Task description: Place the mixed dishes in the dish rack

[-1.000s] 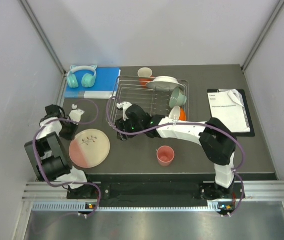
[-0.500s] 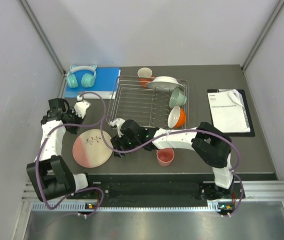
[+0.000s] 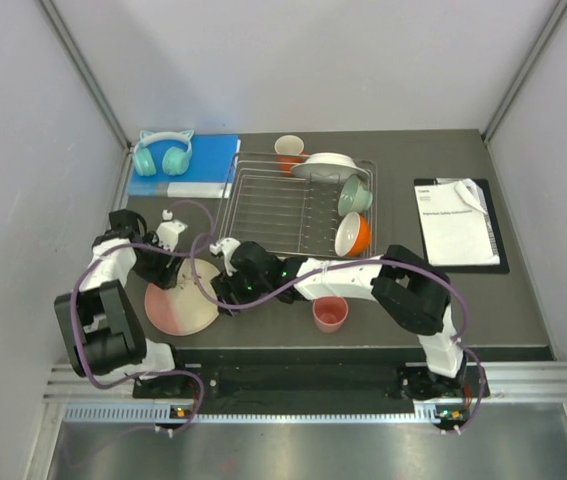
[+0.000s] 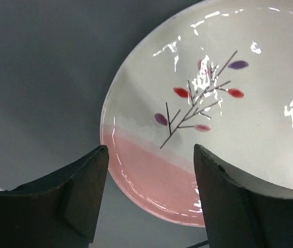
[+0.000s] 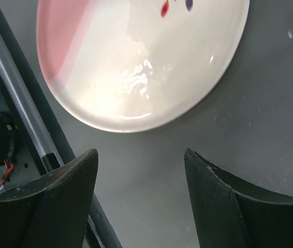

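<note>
Two open claws flank the pink-and-cream sprig plate [image 3: 178, 300]: left claw [image 3: 169, 223] and right claw [image 3: 223, 250] each stand fingers apart, empty, plate just ahead, probably so one braces its rim while the other lifts it toward the dish rack [image 3: 273, 200]

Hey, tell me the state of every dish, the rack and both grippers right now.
Sprig plate: lying on the table, not gripped.
Pink cup: upright on the table.
Dish rack: holds three dishes.
White plate: in the rack, far end.
Mint-green bowl: in the rack, on its side.
Orange bowl: in the rack, on its side.
Orange mug: upright by the rack's far edge.
Left gripper: open over the sprig plate.
Right gripper: open near the plate's rim.
</note>
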`<state>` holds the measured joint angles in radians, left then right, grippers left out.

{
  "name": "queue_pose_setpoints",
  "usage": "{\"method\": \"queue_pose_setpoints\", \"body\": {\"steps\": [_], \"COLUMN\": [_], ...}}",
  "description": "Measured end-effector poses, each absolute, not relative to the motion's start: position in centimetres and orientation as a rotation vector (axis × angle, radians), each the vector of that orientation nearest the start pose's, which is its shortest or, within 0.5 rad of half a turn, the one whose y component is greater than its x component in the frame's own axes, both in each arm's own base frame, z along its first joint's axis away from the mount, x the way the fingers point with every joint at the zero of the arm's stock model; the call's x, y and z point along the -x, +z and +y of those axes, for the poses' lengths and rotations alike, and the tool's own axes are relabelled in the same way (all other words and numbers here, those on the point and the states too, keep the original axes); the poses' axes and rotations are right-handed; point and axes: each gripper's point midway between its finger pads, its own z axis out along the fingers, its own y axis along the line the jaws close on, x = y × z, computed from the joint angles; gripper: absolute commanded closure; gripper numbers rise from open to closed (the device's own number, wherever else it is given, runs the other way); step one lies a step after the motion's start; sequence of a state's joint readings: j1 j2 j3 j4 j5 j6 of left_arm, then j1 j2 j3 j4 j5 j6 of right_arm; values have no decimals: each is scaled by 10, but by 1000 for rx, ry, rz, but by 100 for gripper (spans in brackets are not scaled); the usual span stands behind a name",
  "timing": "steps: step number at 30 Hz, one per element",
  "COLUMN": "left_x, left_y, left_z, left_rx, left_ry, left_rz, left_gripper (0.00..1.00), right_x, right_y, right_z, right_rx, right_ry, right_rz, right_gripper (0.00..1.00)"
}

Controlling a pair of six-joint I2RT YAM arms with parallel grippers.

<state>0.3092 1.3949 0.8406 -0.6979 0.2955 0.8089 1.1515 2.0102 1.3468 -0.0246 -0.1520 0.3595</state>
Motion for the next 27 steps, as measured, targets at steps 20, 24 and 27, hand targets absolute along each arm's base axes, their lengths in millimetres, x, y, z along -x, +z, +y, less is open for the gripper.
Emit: {"method": "queue_pose_setpoints", "body": {"steps": [20, 24, 27], "left_x": [-294, -303, -305], "left_y": [23, 25, 27], "left_z": [58, 63, 66], "left_rx": [-678, -705, -737], "left_ry": [-284, -268, -263], "left_rz": [2604, 2573, 2561], "left_gripper": [64, 94, 100], "right_x": [-173, -173, -174], "right_y": [49, 49, 48], "right_z": [530, 531, 531], "right_rx": [1115, 1119, 1120], "right_ry": [823, 805, 799], "right_rz": [2208, 2214, 2220], "right_gripper": [35, 36, 37]}}
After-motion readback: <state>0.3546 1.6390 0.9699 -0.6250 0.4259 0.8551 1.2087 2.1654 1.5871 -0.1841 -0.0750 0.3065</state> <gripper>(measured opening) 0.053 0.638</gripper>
